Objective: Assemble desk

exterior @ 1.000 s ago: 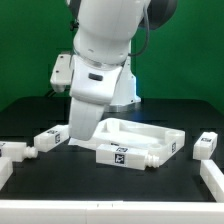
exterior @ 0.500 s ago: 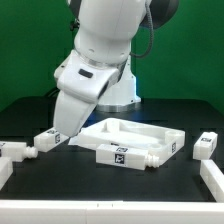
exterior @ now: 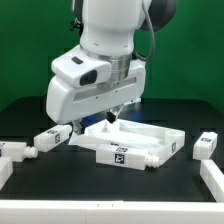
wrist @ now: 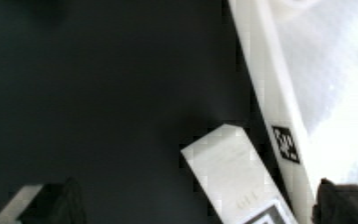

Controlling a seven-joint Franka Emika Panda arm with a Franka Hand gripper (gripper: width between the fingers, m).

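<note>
Arm: your arm leans forward over the bench. Its wrist housing is tilted and hangs above the end of the tabletop on the exterior view's left.
End effector: in the wrist view your end effector is empty, with the fingers spread wide and clear of the parts.
Tabletop: it lies flat mid-bench, rim up, with a tag on its front edge.
Near leg: one leg lies on the bench just beside the tabletop's corner, on the exterior view's left.
Other legs: you have loose blocks at both sides, one at the exterior view's right.
</note>
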